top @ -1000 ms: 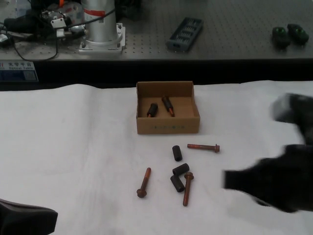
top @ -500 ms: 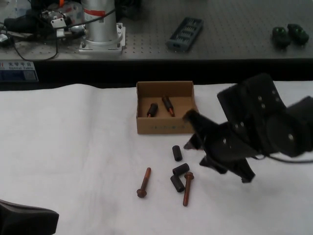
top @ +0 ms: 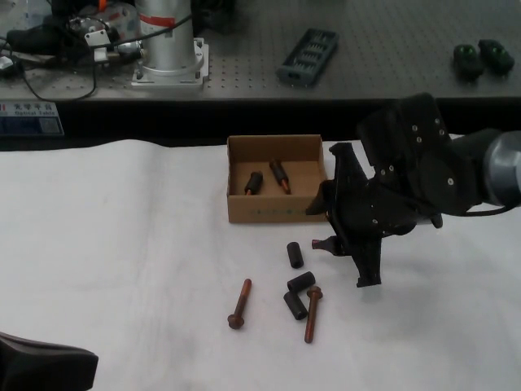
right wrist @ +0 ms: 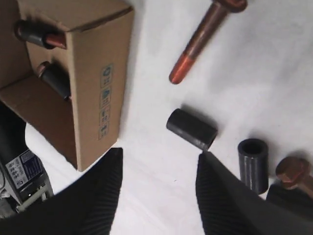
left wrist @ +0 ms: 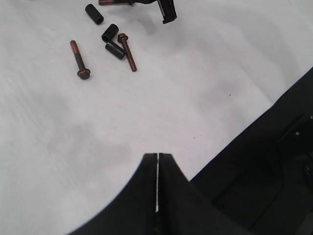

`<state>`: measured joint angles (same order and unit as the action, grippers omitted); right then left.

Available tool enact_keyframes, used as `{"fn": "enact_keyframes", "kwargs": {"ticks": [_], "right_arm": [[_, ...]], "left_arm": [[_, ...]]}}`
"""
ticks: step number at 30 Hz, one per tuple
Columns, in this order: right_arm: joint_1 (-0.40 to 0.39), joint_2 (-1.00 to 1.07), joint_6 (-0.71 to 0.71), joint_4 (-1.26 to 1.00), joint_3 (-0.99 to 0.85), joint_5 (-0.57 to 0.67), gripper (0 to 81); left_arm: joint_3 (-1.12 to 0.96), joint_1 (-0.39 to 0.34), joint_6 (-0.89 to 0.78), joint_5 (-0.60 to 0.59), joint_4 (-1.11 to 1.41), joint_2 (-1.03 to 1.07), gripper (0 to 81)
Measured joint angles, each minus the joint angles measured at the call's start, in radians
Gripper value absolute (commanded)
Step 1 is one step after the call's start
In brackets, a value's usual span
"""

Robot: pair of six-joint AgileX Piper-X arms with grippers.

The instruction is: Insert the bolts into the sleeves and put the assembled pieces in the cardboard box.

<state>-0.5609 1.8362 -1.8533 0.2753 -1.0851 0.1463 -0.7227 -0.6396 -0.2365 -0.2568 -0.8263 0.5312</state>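
The right gripper (top: pixel 338 244) hangs spread wide just off the right front corner of the brown cardboard box (top: pixel 279 213), over a short black tube sleeve (right wrist: pixel 191 129) and a copper-coloured bolt (right wrist: pixel 205 39). The left gripper (left wrist: pixel 157 181), pinched together on nothing, sits at the near left, with bare white cloth (top: pixel 122 244) all round it.

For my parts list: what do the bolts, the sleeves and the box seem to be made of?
Bolts: likely metal, with a coppery reddish sheen.
Sleeves: matte black tubes, perhaps rubber or plastic; I cannot tell which.
Box: dull brown cardboard with folded edges.
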Motion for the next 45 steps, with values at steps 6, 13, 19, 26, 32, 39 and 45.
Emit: {"fn": "enact_keyframes", "kwargs": {"ticks": [6,13,19,26,32,39,45], "right_arm": [[0.024,0.016,-0.012,0.036,0.000,-0.033,36.6],[0.051,0.016,-0.017,0.074,0.000,-0.061,36.6],[0.050,0.016,-0.023,0.079,0.000,-0.061,36.3],[0.050,0.032,-0.022,0.079,-0.002,-0.065,32.1],[0.064,0.035,-0.022,0.079,-0.002,-0.076,32.1],[0.066,0.087,-0.022,0.017,-0.015,-0.065,32.1],[0.069,0.123,-0.022,0.004,-0.056,-0.058,32.1]], "left_arm": [[0.000,0.000,0.000,0.000,0.012,0.000,0.7],[0.000,0.000,0.021,0.000,0.015,0.000,0.7],[0.000,0.000,0.031,0.000,0.015,0.000,0.7],[0.000,0.000,0.033,0.000,0.015,0.000,0.7],[0.000,0.000,0.033,0.000,0.015,0.000,0.7],[0.000,0.000,0.061,0.000,0.015,0.000,0.7],[0.000,0.000,0.082,0.000,0.015,0.000,0.7]]}}
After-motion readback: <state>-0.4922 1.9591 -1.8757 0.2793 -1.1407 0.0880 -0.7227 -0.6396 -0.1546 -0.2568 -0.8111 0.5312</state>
